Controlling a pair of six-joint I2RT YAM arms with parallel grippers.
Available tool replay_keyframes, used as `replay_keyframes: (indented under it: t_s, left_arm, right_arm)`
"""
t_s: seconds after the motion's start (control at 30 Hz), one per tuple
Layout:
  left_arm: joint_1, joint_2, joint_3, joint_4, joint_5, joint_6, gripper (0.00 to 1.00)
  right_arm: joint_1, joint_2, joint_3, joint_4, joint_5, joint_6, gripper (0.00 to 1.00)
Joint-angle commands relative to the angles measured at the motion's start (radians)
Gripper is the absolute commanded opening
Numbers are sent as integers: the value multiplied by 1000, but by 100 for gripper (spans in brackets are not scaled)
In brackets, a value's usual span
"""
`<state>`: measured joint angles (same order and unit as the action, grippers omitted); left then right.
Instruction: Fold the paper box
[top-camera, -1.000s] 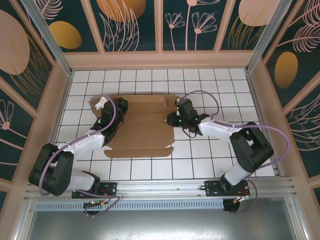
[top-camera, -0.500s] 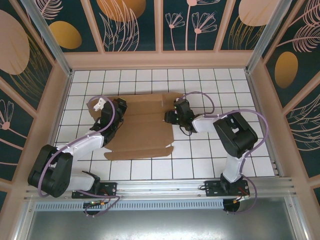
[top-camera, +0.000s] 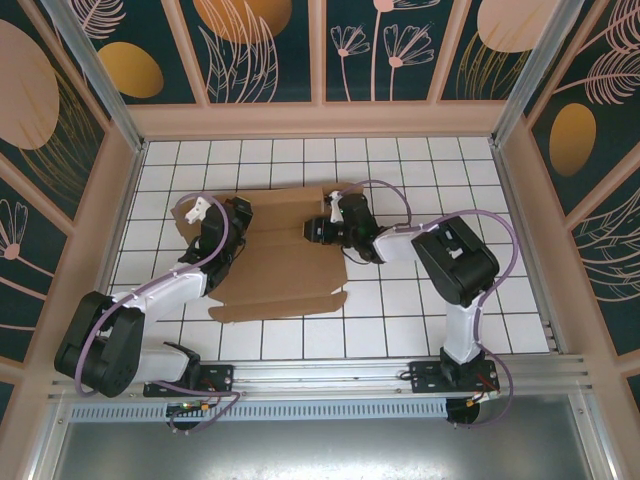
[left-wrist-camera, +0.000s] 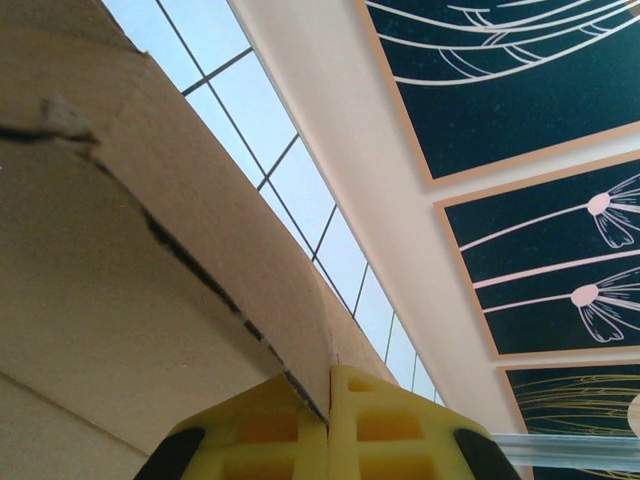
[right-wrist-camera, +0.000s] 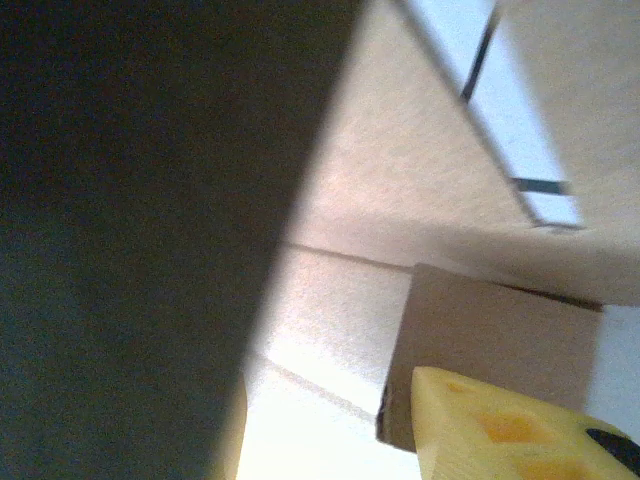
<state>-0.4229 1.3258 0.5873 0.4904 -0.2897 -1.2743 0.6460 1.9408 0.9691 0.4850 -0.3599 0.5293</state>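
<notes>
The paper box (top-camera: 285, 255) is a flat brown cardboard sheet with creases and flaps, lying mid-table in the top view. My left gripper (top-camera: 240, 214) is at its left end, and in the left wrist view its yellow fingers (left-wrist-camera: 375, 425) are shut on a raised flap edge of the paper box (left-wrist-camera: 110, 290). My right gripper (top-camera: 314, 229) reaches in over the sheet's right half. In the right wrist view the right gripper (right-wrist-camera: 330, 450) stands open, one yellow finger (right-wrist-camera: 500, 430) against a small brown flap (right-wrist-camera: 490, 330). A dark, blurred cardboard surface covers that view's left side.
The white tiled table (top-camera: 400, 310) extends bare to the right and front of the sheet. Dark teal, beige-framed enclosure walls (top-camera: 320, 118) ring the table closely. An aluminium rail (top-camera: 320, 375) with both arm bases runs along the near edge.
My right gripper has moved left from the sheet's right edge to over its right half, and the right-hand flap still sticks out to the right. The left gripper has kept its grip and place.
</notes>
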Motion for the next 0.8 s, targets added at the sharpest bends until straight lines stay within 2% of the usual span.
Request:
replay_keyframes:
  t_s: [0.0, 0.13, 0.3, 0.37, 0.57, 0.7, 0.77]
  left_arm:
    - [-3, -16, -30, -54, 2, 4, 0]
    - [-2, -25, -42, -54, -5, 4, 0]
    - [-2, -45, -52, -65, -10, 19, 0]
    - [-3, -54, -55, -74, -13, 25, 0]
    - [-2, -60, -61, -87, -7, 32, 0]
    - [-2, -52, -57, -88, 0, 32, 0]
    - [-2, -48, -55, -92, 1, 33, 0]
  right_arm:
    - [19, 21, 16, 60, -76, 11, 46]
    - [11, -27, -7, 48, -43, -14, 47]
    - [2, -178, -58, -51, 41, -125, 52]
    - [2, -261, -88, -100, 59, -202, 52]
    - [-5, -631, -233, -189, 277, -344, 45]
    - [-93, -835, -289, -212, 438, -314, 35]
    - [-203, -846, -291, -217, 478, -265, 32]
